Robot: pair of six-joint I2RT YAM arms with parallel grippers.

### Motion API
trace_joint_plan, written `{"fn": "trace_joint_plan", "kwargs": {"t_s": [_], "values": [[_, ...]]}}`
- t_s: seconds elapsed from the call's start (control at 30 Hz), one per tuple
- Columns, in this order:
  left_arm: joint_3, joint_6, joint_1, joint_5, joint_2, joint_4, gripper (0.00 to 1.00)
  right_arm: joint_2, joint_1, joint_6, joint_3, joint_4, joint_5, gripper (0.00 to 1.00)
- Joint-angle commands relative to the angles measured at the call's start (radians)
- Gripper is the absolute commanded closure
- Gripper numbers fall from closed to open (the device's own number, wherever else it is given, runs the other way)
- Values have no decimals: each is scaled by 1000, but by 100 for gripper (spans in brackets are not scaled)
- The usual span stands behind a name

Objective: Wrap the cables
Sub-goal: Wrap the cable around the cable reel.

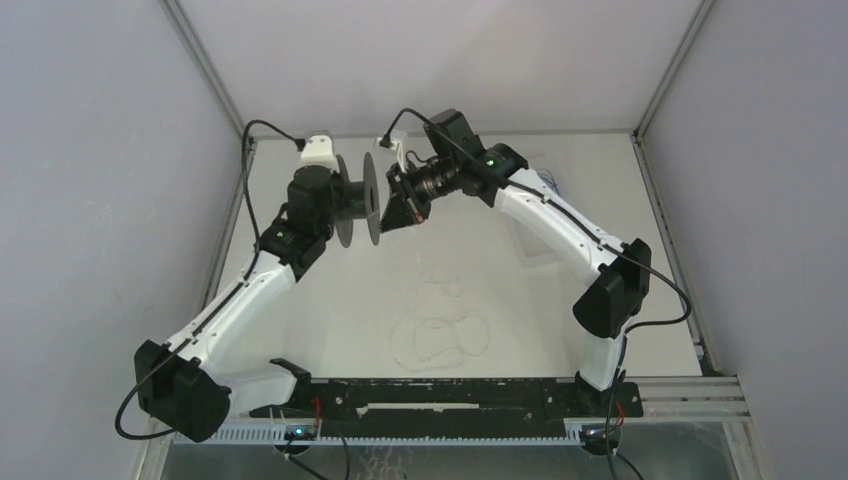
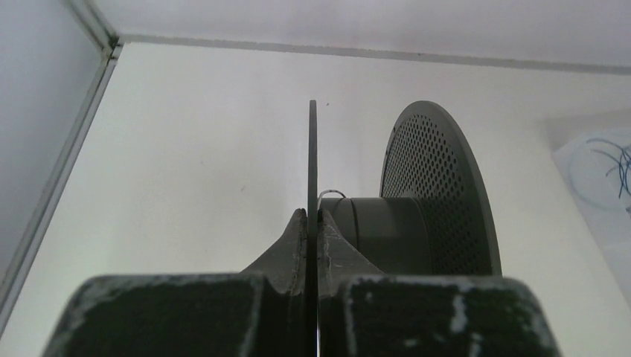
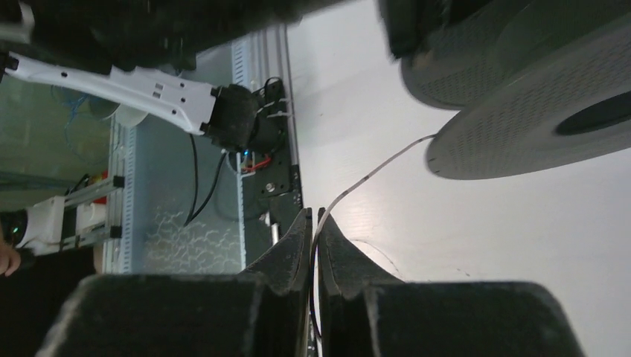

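Observation:
The black spool [image 1: 357, 198] is held up above the table's far middle. My left gripper [image 2: 313, 216] is shut on its near flange [image 2: 312, 160]; the hub [image 2: 379, 230] and the perforated far flange [image 2: 435, 186] lie to the right. My right gripper [image 3: 314, 214] is shut on the thin whitish cable [image 3: 372, 172], which runs from between the fingers up to the spool's flange edge [image 3: 521, 123]. In the top view the right gripper [image 1: 395, 212] sits just right of the spool. The rest of the cable [image 1: 440, 335] lies in loose loops on the table.
A tangle of thin blue wire on a pale sheet [image 2: 606, 167] lies at the right. A black rail [image 1: 440, 395] runs along the near edge between the arm bases. The enclosure walls stand close on the left, right and back.

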Motion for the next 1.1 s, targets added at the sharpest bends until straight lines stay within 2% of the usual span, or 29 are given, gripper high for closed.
{"fn": "trace_joint_plan", "kwargs": {"t_s": [0.0, 0.2, 0.57, 0.87, 1.07], "values": [[-42, 177, -68, -38, -51, 204, 100, -39, -52, 2, 112, -42, 65, 89], [-49, 238, -120, -9, -63, 202, 100, -6, -112, 17, 216, -53, 131, 93], [-60, 258, -136, 138, -92, 133, 100, 94, -193, 39, 364, -32, 186, 93], [-31, 221, -133, 214, -119, 86, 100, 145, -258, 23, 364, -6, 189, 91], [20, 173, -108, 309, -130, 34, 100, 141, -280, -9, 261, 25, 187, 89]]}}
